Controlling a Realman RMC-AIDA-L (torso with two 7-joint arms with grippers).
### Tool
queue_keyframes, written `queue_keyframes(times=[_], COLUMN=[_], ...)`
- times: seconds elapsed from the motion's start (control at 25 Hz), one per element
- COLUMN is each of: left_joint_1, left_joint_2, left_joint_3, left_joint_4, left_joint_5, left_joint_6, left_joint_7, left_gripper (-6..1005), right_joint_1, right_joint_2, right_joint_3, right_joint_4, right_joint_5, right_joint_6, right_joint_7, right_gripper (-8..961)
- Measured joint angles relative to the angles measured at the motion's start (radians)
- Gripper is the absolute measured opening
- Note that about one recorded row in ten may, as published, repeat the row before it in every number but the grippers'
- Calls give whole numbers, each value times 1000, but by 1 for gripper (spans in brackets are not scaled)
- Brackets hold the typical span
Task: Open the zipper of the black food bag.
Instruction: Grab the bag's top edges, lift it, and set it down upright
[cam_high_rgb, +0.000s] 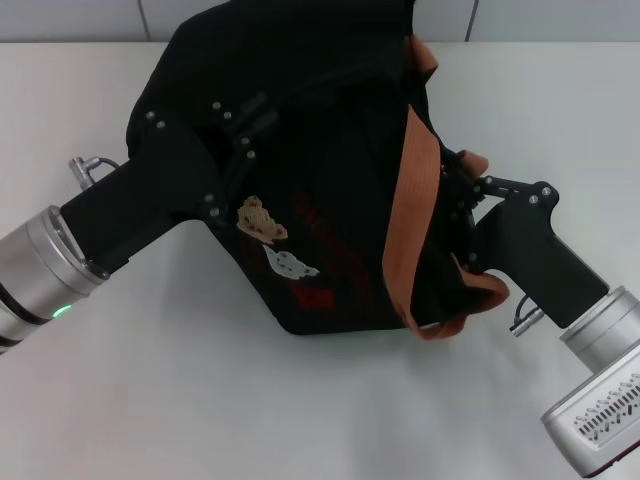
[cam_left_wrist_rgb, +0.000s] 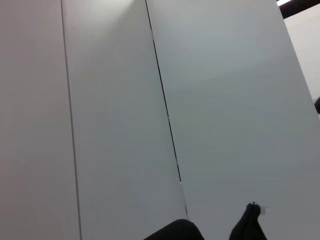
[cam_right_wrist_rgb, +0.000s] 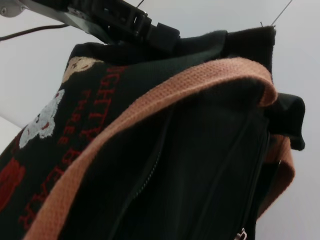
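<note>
The black food bag (cam_high_rgb: 330, 190) sits tilted on a white surface (cam_high_rgb: 200, 400), held between the two arms; the left gripper (cam_high_rgb: 235, 135) presses against the bag's upper side, its black housing and screw heads lying over the fabric, and whether its fingers are spread or closed cannot be told from any view. The right gripper (cam_high_rgb: 462, 195) meets the bag at the opposite side, beside the orange-brown handles (cam_high_rgb: 408, 200), and its fingers are buried in folds of fabric, so their state cannot be told either.

Between the grippers, the bag's face shows a tan bear patch (cam_high_rgb: 260, 218), a pale bear patch (cam_high_rgb: 290, 264) and a red mark (cam_high_rgb: 312, 296); one handle runs down the bag just beside the right gripper and loops out below its wrist.

In the right wrist view the zipper (cam_right_wrist_rgb: 145, 177) runs as a thin track down the black fabric, under the handle strap, and a small silvery pull (cam_right_wrist_rgb: 241, 234) shows at the frame's edge.

The surface is plain white and matte; behind it stands a pale grey panelled wall (cam_left_wrist_rgb: 115, 100) with thin dark seams.
</note>
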Motion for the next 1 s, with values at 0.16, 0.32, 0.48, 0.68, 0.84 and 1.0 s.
queue_keyframes(times=[0.16, 0.32, 0.48, 0.68, 0.84, 1.0], left_joint_1=[7, 19, 32, 43, 44, 45], left_joint_2=[0, 1, 1, 1, 1, 1], left_joint_3=[-16, -23, -38, -49, -50, -50], left_joint_4=[-3, -3, 1, 0, 1, 0], left_joint_5=[0, -1, -1, -2, -2, -5], left_joint_6=[0, 0, 1, 7, 9, 9], left_joint_7=[8, 16, 16, 16, 16, 18], left_gripper=[85, 85, 85, 85, 85, 85], right_joint_1=[-3, -4, -4, -5, -6, -6], right_joint_2=[0, 0, 0, 0, 0, 0], right_joint_3=[-1, -4, -5, -3, 2, 4], right_joint_4=[-1, -1, -1, -2, -1, -3], right_joint_5=[0, 0, 0, 0, 1, 1], right_joint_6=[12, 18, 24, 35, 29, 30], right_joint_7=[0, 0, 1, 0, 35, 43], right_gripper=[0, 0, 0, 0, 0, 0])
